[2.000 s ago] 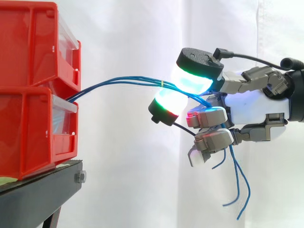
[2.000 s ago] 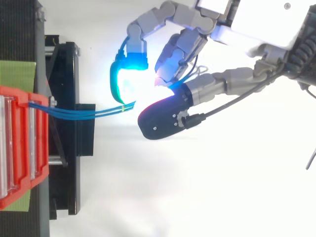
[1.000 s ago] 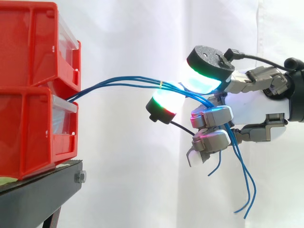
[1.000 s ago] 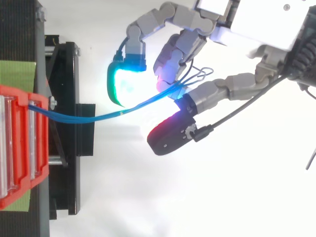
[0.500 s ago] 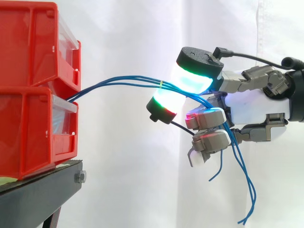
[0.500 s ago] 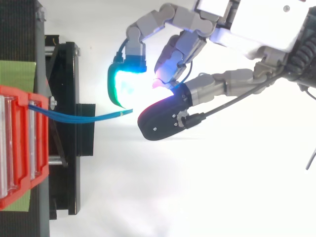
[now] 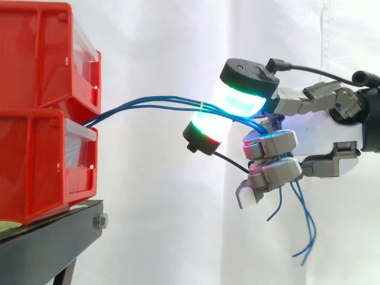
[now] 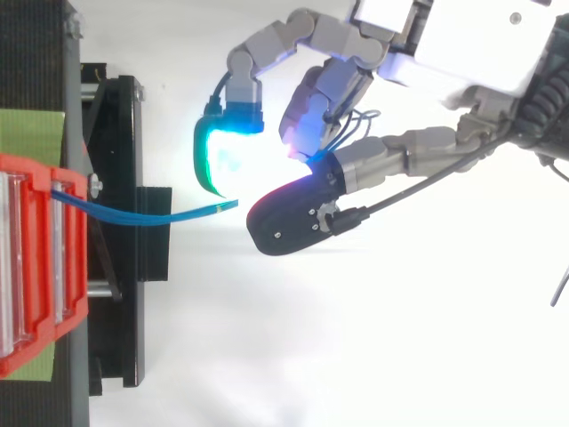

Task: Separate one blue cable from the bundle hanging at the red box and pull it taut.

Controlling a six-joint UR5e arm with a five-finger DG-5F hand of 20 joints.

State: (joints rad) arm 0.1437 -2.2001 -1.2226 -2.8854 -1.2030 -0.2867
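Now I'm seeing the hand (image 7: 323,136) pinching the blue cables (image 7: 199,105) between its curled glowing fingertips (image 7: 240,102); they're arcing across from the red bins (image 7: 35,119), loose ends dangling beneath the palm.

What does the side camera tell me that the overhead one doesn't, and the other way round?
From the side: the red bins are stacked two high, the blue cables leave from between them, and their loose ends dangle below the hand. From above: a green strip lies beside the bins, and the black stand juts out past them. Both: the cables run from the bins to the hand, whose fingers curl round them.
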